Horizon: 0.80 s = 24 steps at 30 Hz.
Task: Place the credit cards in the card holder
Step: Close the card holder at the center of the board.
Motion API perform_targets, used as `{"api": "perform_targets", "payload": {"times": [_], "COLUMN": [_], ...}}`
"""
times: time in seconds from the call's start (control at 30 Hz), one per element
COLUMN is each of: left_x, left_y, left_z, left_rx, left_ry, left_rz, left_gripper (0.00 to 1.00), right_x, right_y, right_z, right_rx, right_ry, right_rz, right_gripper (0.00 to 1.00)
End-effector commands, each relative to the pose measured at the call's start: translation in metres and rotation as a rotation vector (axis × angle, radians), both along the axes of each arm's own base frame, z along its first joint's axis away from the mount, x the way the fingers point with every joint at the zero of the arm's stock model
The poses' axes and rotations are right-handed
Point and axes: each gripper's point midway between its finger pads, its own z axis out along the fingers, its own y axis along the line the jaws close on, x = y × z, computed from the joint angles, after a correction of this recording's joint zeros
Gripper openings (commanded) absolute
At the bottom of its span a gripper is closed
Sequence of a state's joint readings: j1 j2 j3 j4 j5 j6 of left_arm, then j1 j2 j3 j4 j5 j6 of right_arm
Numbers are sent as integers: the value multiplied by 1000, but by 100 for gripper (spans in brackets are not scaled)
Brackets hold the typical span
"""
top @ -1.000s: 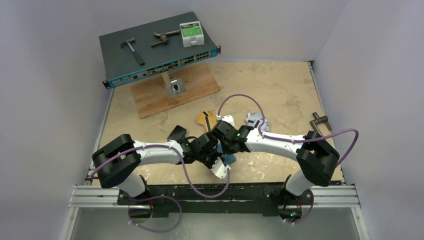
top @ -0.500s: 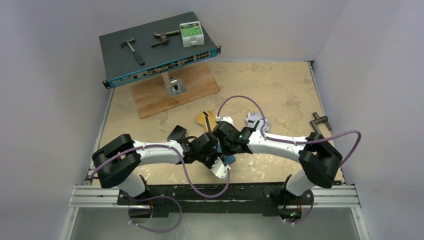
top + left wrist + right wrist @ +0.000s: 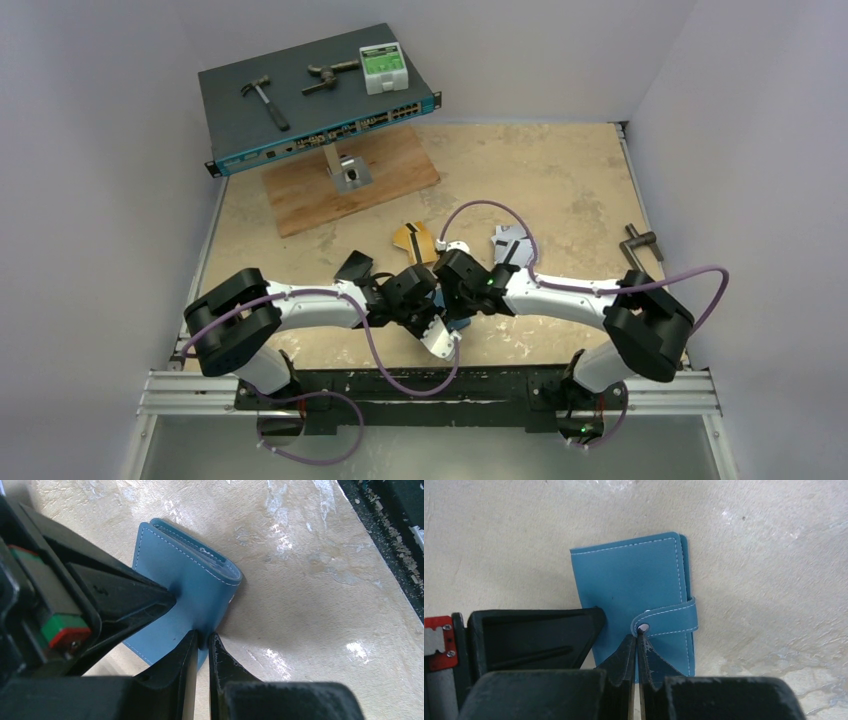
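From above, both arms meet over the small teal-blue folding card holder (image 3: 457, 322); a thin gold-orange plastic card (image 3: 414, 238) lies apart beyond. Left wrist: the left gripper (image 3: 201, 639) pinches the holder's lower edge. Right wrist: the right gripper (image 3: 638, 639), fingers pressed together, noses the fastened silver snap button (image 3: 642, 628). This looks like the opening step; next, the strap needs prying free.

The mottled beige table (image 3: 560, 180) is carrying a wooden board (image 3: 300, 195) at its far left. A gold card (image 3: 413, 238) and a silver card (image 3: 508, 243) are lying near the middle, apart from each other, and a metal tool (image 3: 640, 243) is sitting by the right edge. The teal card holder (image 3: 634, 580) is lying closed on the near part, its strap snapped.
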State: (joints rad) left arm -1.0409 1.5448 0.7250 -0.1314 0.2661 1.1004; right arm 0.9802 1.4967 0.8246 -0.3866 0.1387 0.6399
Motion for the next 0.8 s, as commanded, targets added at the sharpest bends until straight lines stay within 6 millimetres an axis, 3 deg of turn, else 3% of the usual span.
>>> {"api": "perform_targets", "payload": {"times": [0.0, 0.23, 0.4, 0.5, 0.57, 0.77], "left_x": [-1, 0, 0, -1, -1, 0], "left_y": [-8, -4, -1, 0, 0, 0], "left_z": [11, 9, 8, 6, 7, 11], "left_rx": [-34, -32, -28, -24, -26, -33], "left_ry": [20, 30, 39, 44, 44, 41], "left_rz": [-8, -1, 2, 1, 0, 0], "left_gripper": [0, 0, 0, 0, 0, 0], "right_x": [-9, -2, 11, 25, 30, 34], "right_y": [7, 2, -3, -11, -12, -12], "right_z": [4, 4, 20, 35, 42, 39], "right_rx": [95, 108, 78, 20, -4, -42], "right_ry": [44, 44, -2, -67, -89, -98], "right_rz": [-15, -39, -54, -62, -48, -23], "right_gripper": [0, 0, 0, 25, 35, 41]}}
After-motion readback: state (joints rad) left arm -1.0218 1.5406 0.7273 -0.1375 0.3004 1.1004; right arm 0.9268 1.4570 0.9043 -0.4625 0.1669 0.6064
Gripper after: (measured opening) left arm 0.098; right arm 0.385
